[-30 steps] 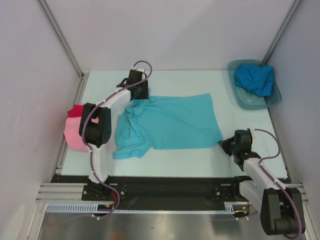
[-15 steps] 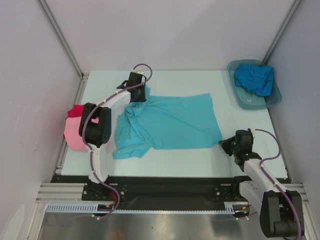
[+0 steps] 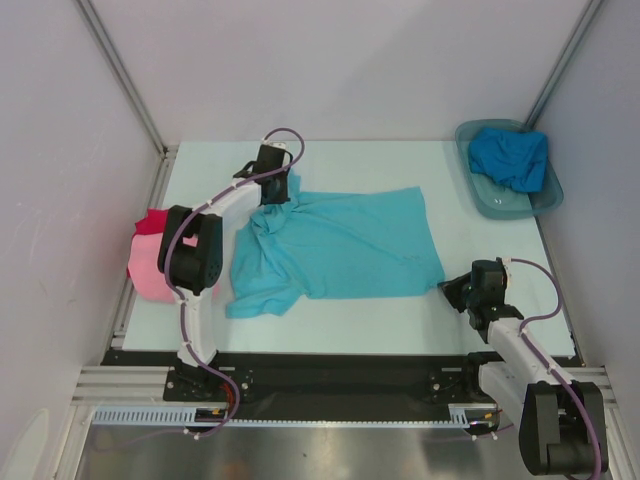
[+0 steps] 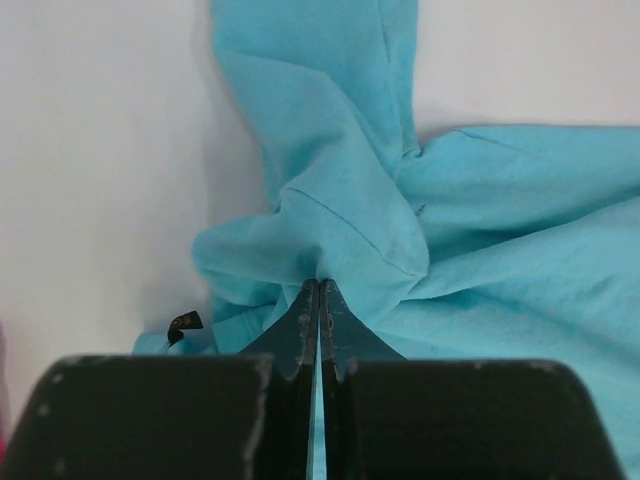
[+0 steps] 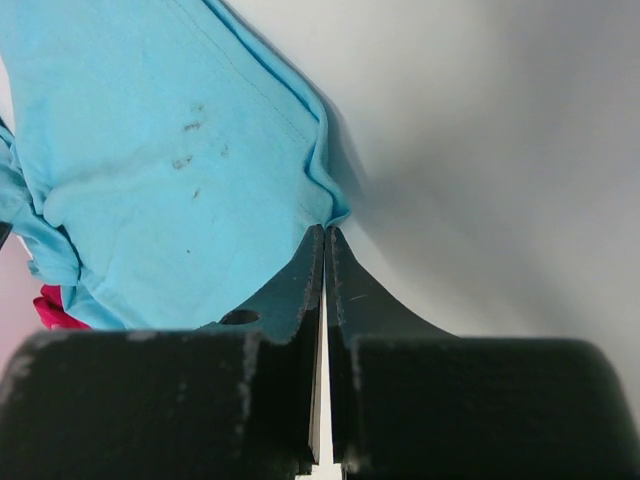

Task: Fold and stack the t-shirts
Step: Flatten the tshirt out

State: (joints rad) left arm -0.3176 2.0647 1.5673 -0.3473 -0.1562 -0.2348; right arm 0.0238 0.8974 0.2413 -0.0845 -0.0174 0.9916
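The turquoise shirt [image 3: 340, 245] is spread out, well left of the tub [image 3: 478, 198]. Its bunched shoulder is pinched by the left claw [image 4: 318, 300], its lower right corner by the right claw [image 5: 325, 245]. So little cloth is held that it could be dropped. The pinches are shown close only by wrist views; the tub only from above.

White links, chunky black joint housings and looping purple cables [image 3: 283, 132] make up the left arm [image 3: 225, 200] and right arm [image 3: 520, 345]. The left gripper [image 4: 319, 285] and right gripper [image 5: 325, 232] have flat black fingers [image 4: 297, 325], scuffed pale and chipped.
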